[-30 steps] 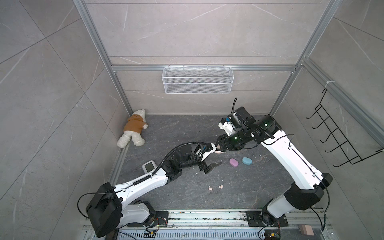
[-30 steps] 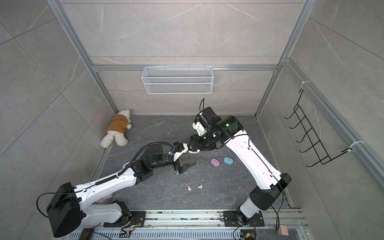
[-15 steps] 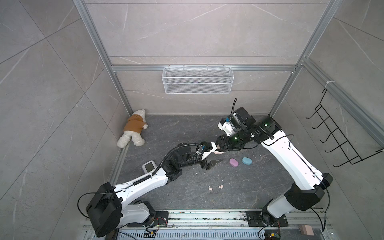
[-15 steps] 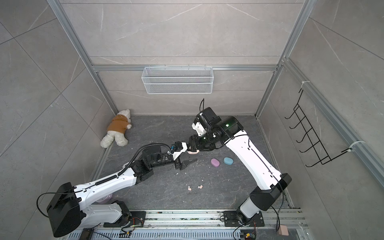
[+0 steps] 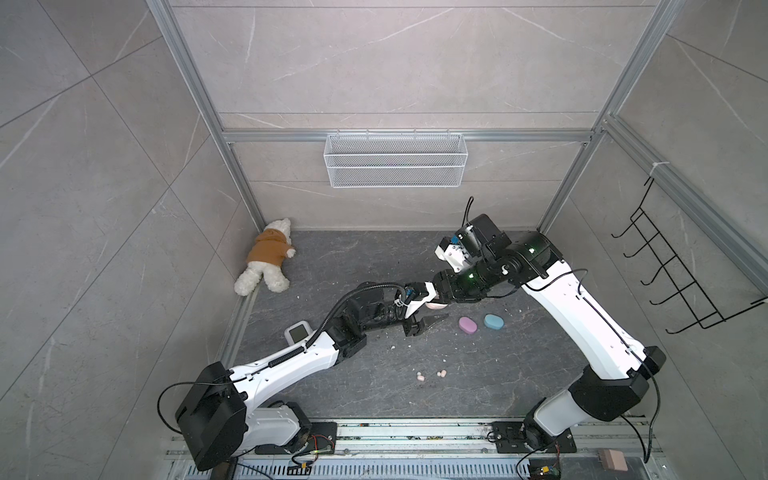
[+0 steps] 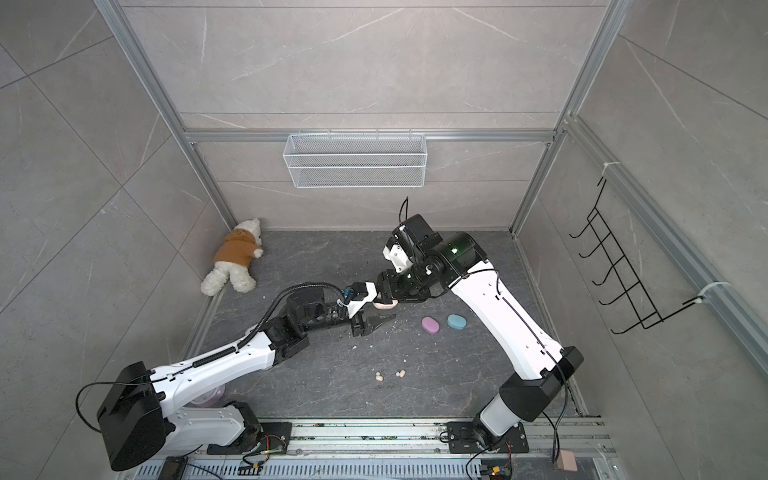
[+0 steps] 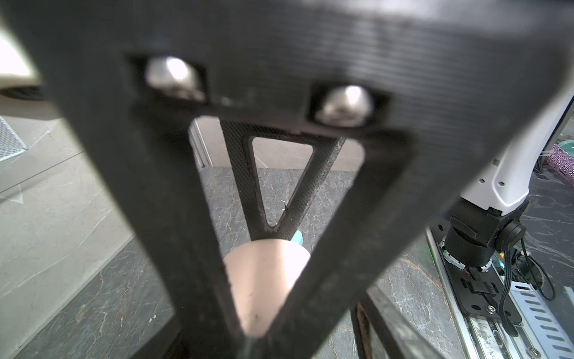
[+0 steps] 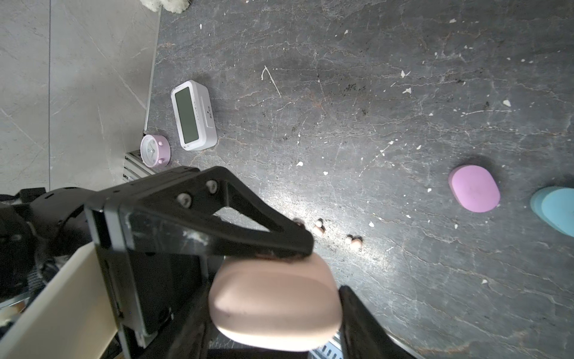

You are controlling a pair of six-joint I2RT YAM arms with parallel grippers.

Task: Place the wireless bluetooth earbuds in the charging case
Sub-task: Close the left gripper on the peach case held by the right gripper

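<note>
My right gripper is shut on a peach charging case, held closed above the floor in both top views. My left gripper reaches in from the left and is still closing on the same case. One of its fingers presses on the case's edge. Two peach wireless bluetooth earbuds lie loose on the dark floor, apart from both grippers. A lilac case and a blue case lie closed to the right.
A teddy bear lies in the back left corner. A white digital clock and a pink alarm clock stand by the left wall. A wire basket hangs on the back wall, a black hook rack on the right wall. White debris specks dot the floor.
My left gripper's jaws have narrowed from wide open towards the peach case. The right arm and the case have stayed where they were.
</note>
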